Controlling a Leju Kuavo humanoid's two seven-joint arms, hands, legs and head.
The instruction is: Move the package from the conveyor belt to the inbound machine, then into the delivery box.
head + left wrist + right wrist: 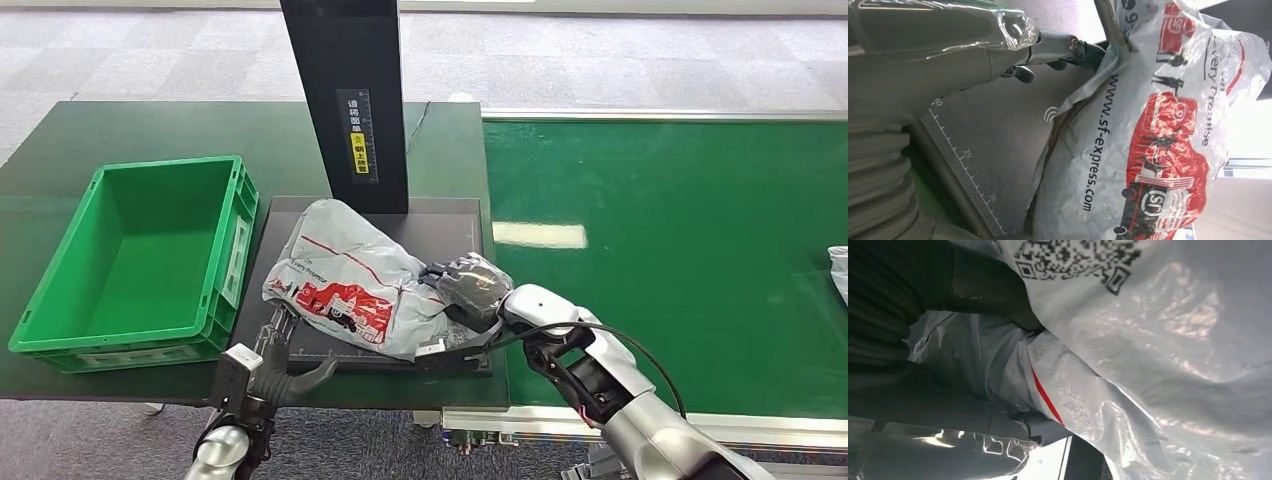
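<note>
Right hand (470,288) grips the package (345,285) edge, pinning it on the scanner plate (440,232) for reading. Your left hand (283,355), fingers spread, touches its near edge, ready for the box (60,345).

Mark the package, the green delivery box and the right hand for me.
package (345,285): head view, on its red printed artwork.
green delivery box (238,232): head view, on its right wall.
right hand (470,285): head view, on the back of the hand.
</note>
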